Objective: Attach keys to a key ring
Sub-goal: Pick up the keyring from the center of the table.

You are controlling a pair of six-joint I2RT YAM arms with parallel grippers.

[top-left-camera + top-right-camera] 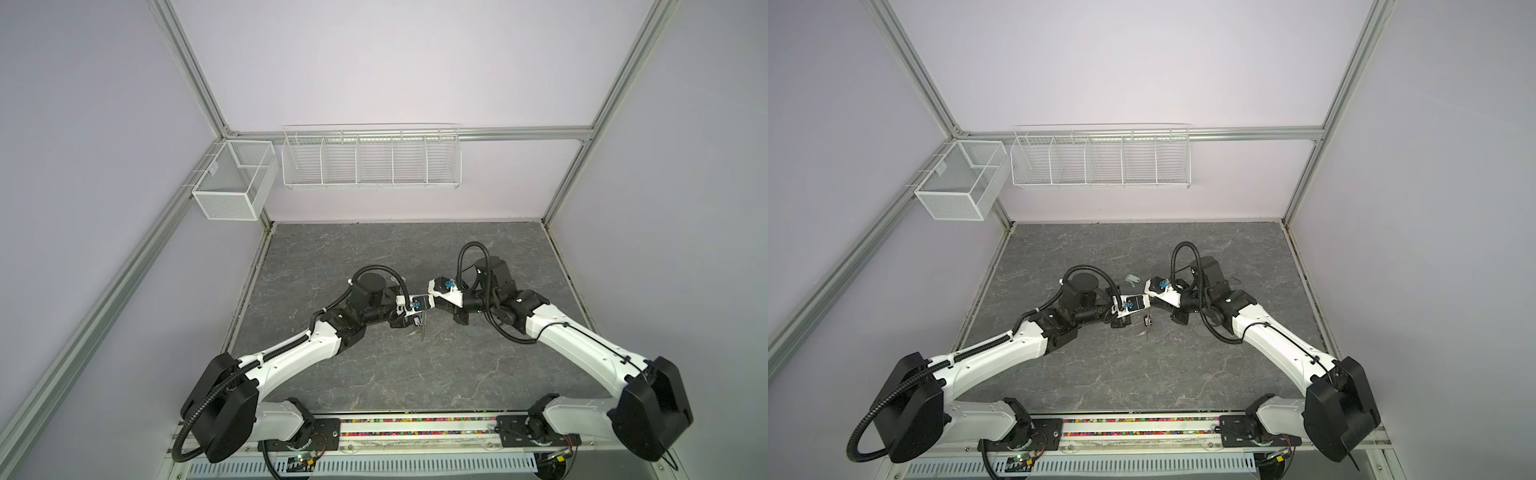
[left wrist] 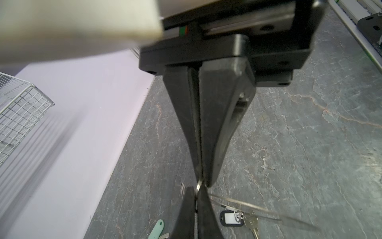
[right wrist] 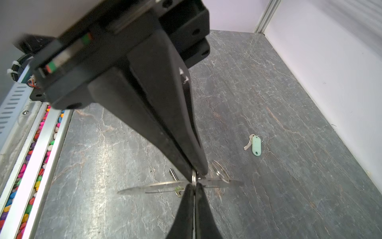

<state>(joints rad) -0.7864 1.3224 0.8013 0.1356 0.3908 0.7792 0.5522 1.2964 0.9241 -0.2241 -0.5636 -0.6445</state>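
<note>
At lower centre, left hand (image 2: 201, 180) and right hand (image 3: 196, 172) clamp tip-to-tip on the flat grey metal key ring (image 3: 157, 186): likely light, stiff, slippery, best pinched at its rim.

- Desk (image 1: 374, 365): dark grey slab, matt, marbled with pale and rusty veins.
- Edged at the far side and both flanks by pale lilac walls, and at the near side by a pebble channel (image 1: 415, 420) full of coloured stones.
- Lying flat on it, toward the far middle: 1 small silvery key (image 3: 248, 143) looped to a pale green tag (image 3: 256, 145).
- Nearer the middle: 1 black tag (image 2: 230, 218) low over the slab, contact unclear.
</note>
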